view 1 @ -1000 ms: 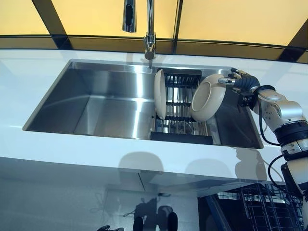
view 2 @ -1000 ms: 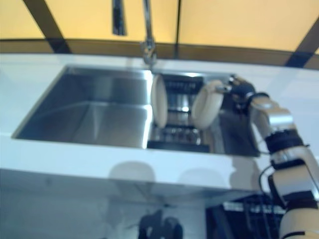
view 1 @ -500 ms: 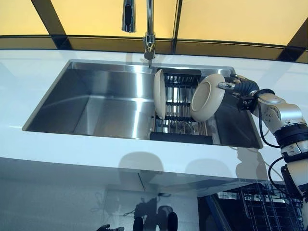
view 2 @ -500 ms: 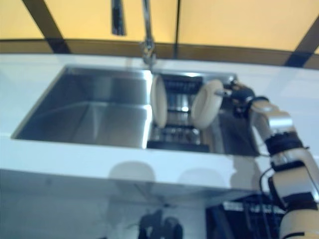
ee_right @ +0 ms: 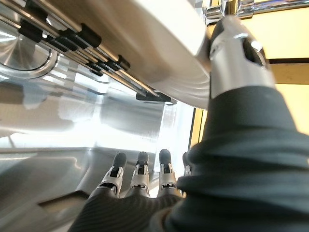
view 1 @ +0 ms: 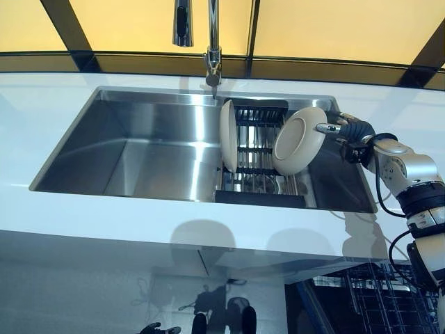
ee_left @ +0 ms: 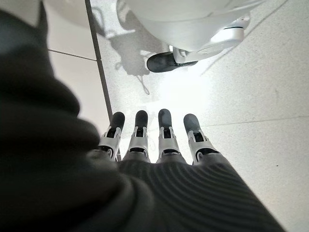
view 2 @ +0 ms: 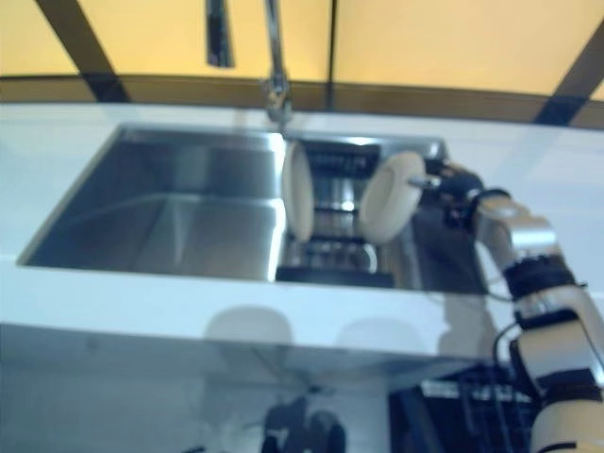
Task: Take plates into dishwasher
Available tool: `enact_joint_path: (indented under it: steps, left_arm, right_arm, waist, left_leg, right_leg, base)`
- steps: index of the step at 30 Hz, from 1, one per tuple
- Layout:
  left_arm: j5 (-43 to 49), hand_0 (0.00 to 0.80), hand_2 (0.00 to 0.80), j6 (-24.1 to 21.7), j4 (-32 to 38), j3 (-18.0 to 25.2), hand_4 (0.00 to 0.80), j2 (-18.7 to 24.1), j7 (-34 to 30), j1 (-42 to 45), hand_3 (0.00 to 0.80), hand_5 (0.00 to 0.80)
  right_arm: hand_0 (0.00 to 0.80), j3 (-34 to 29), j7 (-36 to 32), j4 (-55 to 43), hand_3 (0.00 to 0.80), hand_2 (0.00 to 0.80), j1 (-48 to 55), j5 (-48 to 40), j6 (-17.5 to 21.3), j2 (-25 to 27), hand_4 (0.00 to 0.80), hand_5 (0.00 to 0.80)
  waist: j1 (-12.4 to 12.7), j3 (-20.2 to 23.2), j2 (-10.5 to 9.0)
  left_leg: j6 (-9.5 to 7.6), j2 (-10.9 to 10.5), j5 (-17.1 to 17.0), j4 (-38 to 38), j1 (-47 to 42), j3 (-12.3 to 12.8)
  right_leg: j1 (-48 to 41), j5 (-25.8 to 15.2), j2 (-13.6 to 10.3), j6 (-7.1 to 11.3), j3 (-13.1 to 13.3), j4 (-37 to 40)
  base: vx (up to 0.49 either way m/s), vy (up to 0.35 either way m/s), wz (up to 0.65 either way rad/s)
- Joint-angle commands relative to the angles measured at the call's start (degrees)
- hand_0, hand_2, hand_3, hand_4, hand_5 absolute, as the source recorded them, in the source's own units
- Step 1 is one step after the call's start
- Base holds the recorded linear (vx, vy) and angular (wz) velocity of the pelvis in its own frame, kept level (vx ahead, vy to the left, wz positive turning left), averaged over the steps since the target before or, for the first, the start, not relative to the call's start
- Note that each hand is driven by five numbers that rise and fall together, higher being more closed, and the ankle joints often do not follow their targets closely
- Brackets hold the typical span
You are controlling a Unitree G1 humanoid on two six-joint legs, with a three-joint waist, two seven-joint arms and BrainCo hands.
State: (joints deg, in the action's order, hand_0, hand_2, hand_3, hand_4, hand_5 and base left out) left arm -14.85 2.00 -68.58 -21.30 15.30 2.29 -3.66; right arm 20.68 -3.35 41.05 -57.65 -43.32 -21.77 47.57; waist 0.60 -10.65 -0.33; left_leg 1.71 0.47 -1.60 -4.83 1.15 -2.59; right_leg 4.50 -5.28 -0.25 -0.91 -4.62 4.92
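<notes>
Two cream plates stand in a black dish rack (view 1: 261,149) in the right part of the steel sink (view 1: 160,125). The left plate (view 1: 228,136) is upright. The right plate (view 1: 299,140) tilts to the right. My right hand (view 1: 348,129) is at that plate's right rim. In the right wrist view its thumb (ee_right: 236,58) rests against the plate's rim (ee_right: 159,43), and its fingers (ee_right: 140,169) are straight and off the plate. My left hand (ee_left: 166,140) hangs open above the floor and holds nothing.
A tap (view 1: 212,42) stands behind the sink, just left of the rack. The white counter (view 1: 208,223) runs along the front. A dark wire dishwasher rack (view 1: 389,299) shows below the counter at the lower right.
My right hand has slid a little down along the tilted plate's right rim, towards me. Both plates have stayed in place. The view has shifted slightly.
</notes>
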Motion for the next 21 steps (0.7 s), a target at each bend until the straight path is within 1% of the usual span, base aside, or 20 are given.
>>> enact_joint_path:
  steps: [1,11,18,21]
  left_arm:
    - [-1.14,0.0,0.0,0.11,-2.71,-2.09,0.0,1.52,0.48,-1.56,0.0,0.0]
    - [-1.0,0.0,0.0,0.37,-2.7,-2.14,0.0,1.64,0.23,-1.65,0.0,0.0]
    - [-0.71,0.0,0.0,0.45,-2.63,-2.22,0.0,1.64,0.27,-1.49,0.0,0.0]
    - [-0.55,0.0,0.0,0.47,-2.55,-2.29,0.0,1.74,0.03,-1.4,0.0,0.0]
  right_arm:
    - [0.0,1.3,-1.7,0.29,0.0,0.0,-1.85,1.9,0.16,0.87,0.0,0.0]
    - [0.0,1.7,-3.1,-0.39,0.0,0.0,-1.94,1.63,-0.66,0.2,0.0,0.0]
    - [0.0,1.71,-3.93,-0.99,0.0,0.0,-1.96,-0.41,-0.8,-0.18,0.0,0.0]
    - [0.0,1.57,-3.94,-2.18,0.0,0.0,-2.04,-3.31,-1.51,-0.77,0.0,0.0]
  waist:
    - [0.21,0.95,-1.56]
    - [0.35,1.05,-1.69]
    - [0.5,1.05,-1.8]
    - [0.55,1.1,-1.83]
  left_leg:
    - [-2.53,-2.23,0.85,-0.17,2.22,2.11]
    - [-2.6,-2.25,0.87,-0.17,2.01,2.12]
    - [-2.63,-2.25,0.83,-0.17,1.93,2.03]
    - [-2.62,-2.24,0.85,-0.17,1.82,2.03]
  right_leg:
    - [0.36,0.48,-1.81,2.56,2.58,0.08]
    - [0.11,0.52,-1.83,2.49,2.49,0.08]
    - [0.0,0.48,-1.82,2.5,2.41,0.08]
    - [-0.14,0.54,-1.8,2.47,2.37,0.08]
  base:
    - [0.0,0.008,-0.06]
    - [0.0,0.001,-0.01]
    - [0.0,0.0,0.0]
    - [0.0,0.0,0.0]
